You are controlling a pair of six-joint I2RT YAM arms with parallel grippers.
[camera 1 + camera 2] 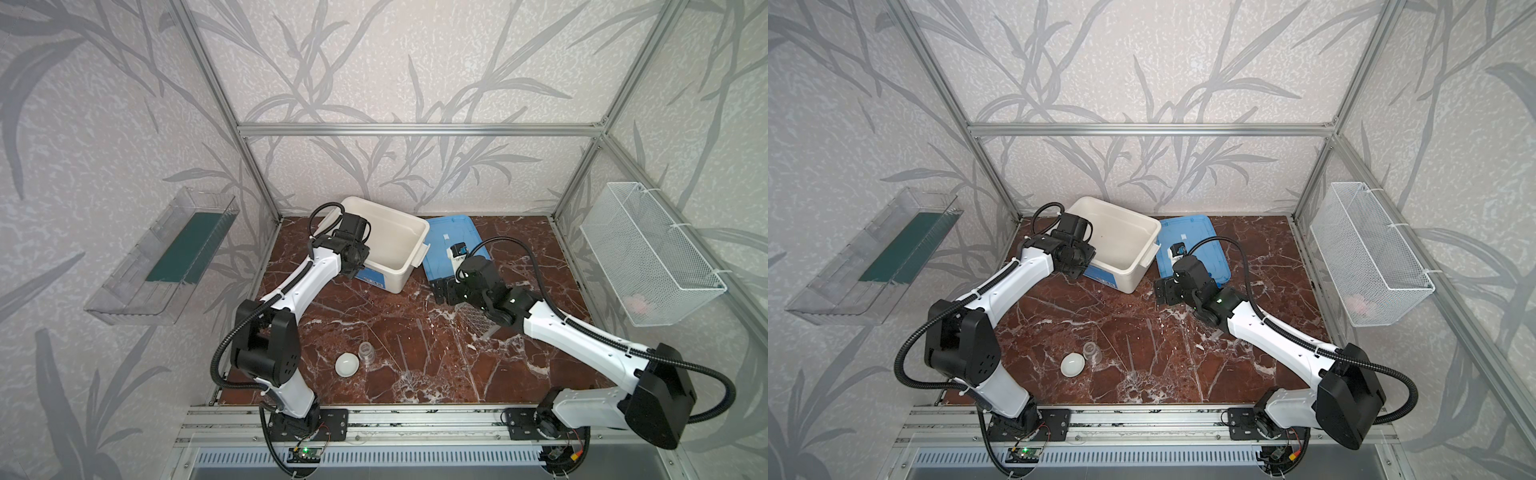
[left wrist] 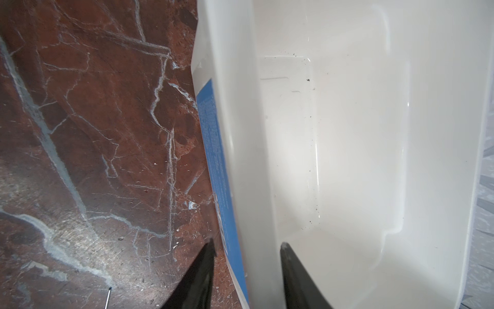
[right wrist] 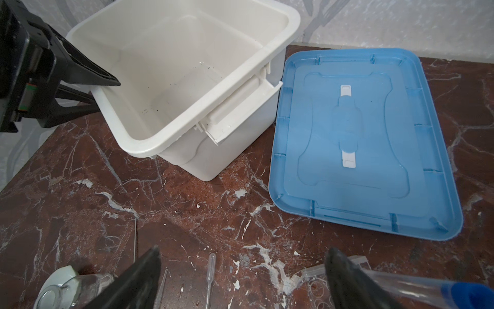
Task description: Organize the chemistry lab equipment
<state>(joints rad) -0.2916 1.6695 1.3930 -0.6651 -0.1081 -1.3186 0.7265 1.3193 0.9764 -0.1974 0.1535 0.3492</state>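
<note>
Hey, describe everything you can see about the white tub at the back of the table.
The white tub is rectangular plastic with rounded corners and a thick rolled rim. It stands open on the marble table, empty but for a few dark specks on its floor. A blue label sits on one outer side; a latch flap hangs at the end facing the blue lid beside it. The left claw straddles the labelled wall, one finger inside, one outside; grip unclear.

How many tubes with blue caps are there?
1. The tube lies beside the right hand, by the clear rack. More may be hidden under the right arm.
</note>
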